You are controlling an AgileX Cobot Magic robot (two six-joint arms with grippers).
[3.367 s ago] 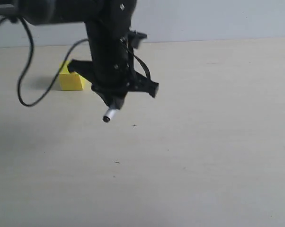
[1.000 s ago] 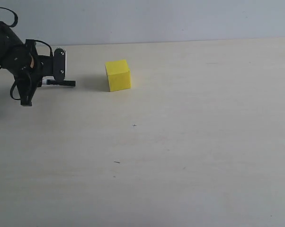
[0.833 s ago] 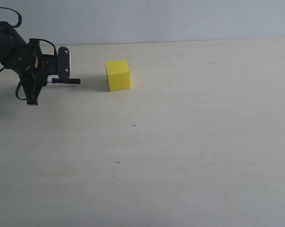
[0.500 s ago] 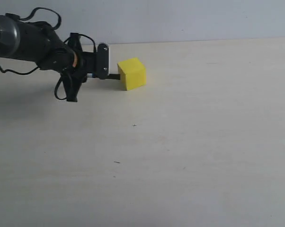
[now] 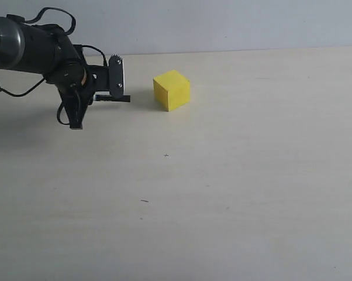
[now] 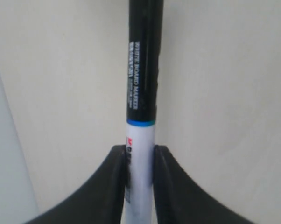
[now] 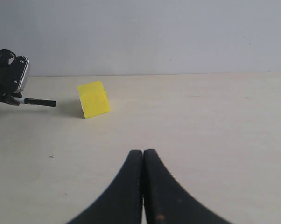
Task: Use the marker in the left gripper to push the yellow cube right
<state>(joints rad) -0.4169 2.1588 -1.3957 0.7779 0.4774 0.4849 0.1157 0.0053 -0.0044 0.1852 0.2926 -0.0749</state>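
Note:
The yellow cube (image 5: pixel 172 89) sits on the pale table, turned slightly, to the right of my left gripper (image 5: pixel 109 93); it also shows in the right wrist view as the yellow cube (image 7: pixel 93 99). My left gripper is shut on the marker (image 6: pixel 141 93), gripping its white lower barrel, with the dark barrel pointing away. In the exterior view the marker (image 5: pixel 118 98) lies level, its black tip pointing right and stopping a short gap short of the cube. My right gripper (image 7: pixel 143 156) is shut with nothing in it, well back from the cube.
The pale wooden table (image 5: pixel 234 187) spreads wide to the right of and in front of the cube. A grey wall (image 5: pixel 223 23) rises behind the table's far edge. The left arm's cables (image 5: pixel 59 17) loop above the arm.
The marker tip pushed the cube to the right about half a second ago. Since then the left gripper has drawn back left, leaving a gap, and the cube rests farther right, slightly rotated.

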